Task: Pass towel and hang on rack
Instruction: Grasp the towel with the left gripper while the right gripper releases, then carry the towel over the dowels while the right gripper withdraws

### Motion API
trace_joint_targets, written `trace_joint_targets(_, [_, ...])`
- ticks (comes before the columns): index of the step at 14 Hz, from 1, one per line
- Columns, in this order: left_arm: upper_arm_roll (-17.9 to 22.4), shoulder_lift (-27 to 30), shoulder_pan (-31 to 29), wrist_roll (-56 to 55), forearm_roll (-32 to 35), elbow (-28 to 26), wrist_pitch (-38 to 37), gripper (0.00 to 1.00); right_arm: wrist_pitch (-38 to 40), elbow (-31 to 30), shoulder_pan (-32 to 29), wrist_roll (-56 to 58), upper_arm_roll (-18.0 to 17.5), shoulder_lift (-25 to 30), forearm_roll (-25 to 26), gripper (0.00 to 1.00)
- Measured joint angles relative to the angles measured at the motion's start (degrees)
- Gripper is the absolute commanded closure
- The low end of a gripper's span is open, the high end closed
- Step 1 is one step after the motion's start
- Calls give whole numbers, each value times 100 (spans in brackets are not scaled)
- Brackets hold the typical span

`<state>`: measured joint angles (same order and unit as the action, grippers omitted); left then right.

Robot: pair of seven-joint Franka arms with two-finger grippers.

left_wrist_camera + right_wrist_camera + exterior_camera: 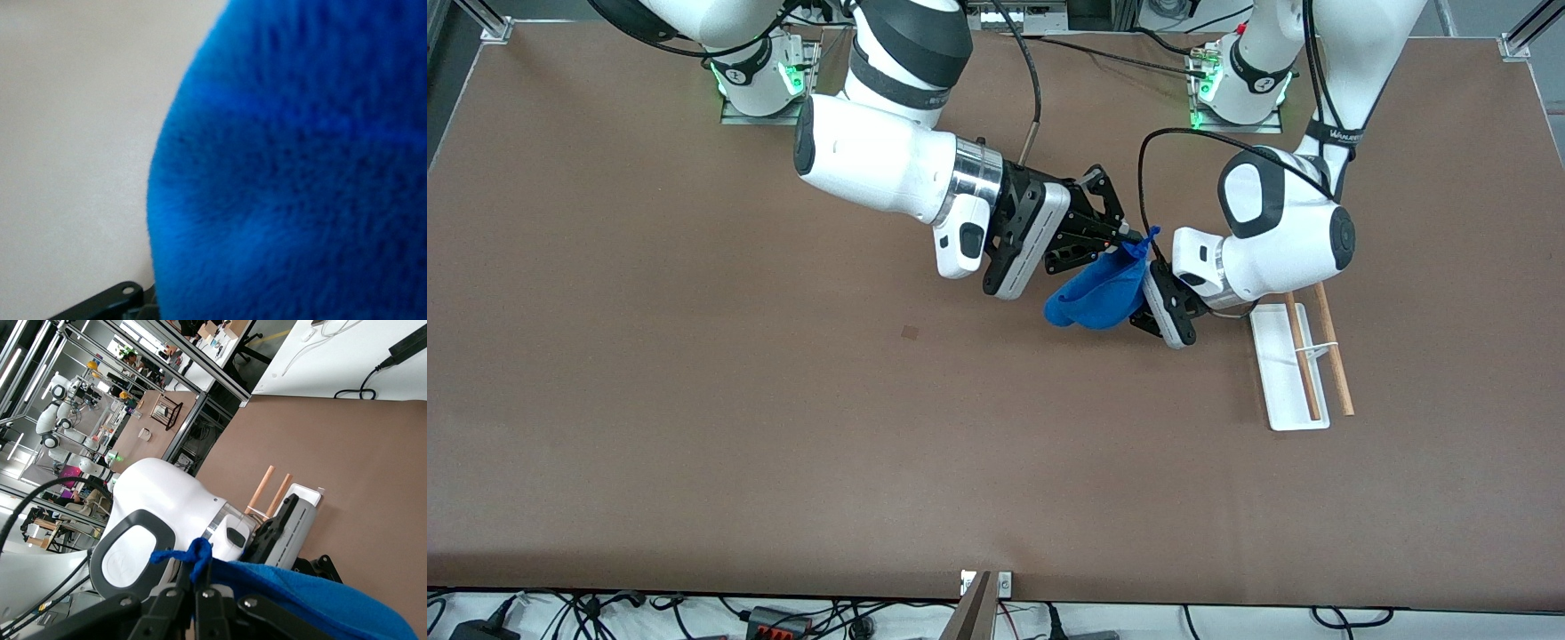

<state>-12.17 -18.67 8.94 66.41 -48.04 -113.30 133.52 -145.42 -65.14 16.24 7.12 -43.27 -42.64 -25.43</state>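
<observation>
The royal-blue towel (1103, 289) hangs in the air over the middle of the table. My right gripper (1134, 240) is shut on its top corner, and the pinched corner pokes up between the fingers in the right wrist view (203, 587). My left gripper (1158, 293) is right against the hanging towel, on the side toward the left arm's end. The towel fills most of the left wrist view (300, 167). The rack (1303, 356), with a white base and two wooden rods, stands on the table close beside the left gripper, toward the left arm's end.
The rack's rods (267, 490) show in the right wrist view past the left arm's hand (287, 533). A small dark mark (910, 332) lies on the brown table (694, 400).
</observation>
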Motion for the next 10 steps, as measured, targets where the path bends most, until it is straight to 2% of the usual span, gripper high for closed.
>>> trace_joint_targets(2, [78,2,-33,-36,28,2,-225,99,-2,-25,-1,-1,12,0,128,0])
trace_joint_targets(5, [148,69,-234,-459,749,65,-532,99,194,-86,-50,-14,247,2,662,0])
trace_joint_targets(8, [169,237,-449,-892,1193,113,-901,99,1177,-87,-417,-29,462,21,1178,0])
trace_joint_targets(10, [178,312,-619,-1034,1563,123,-1038,99,2108,-66,-798,-276,541,128,1481,0])
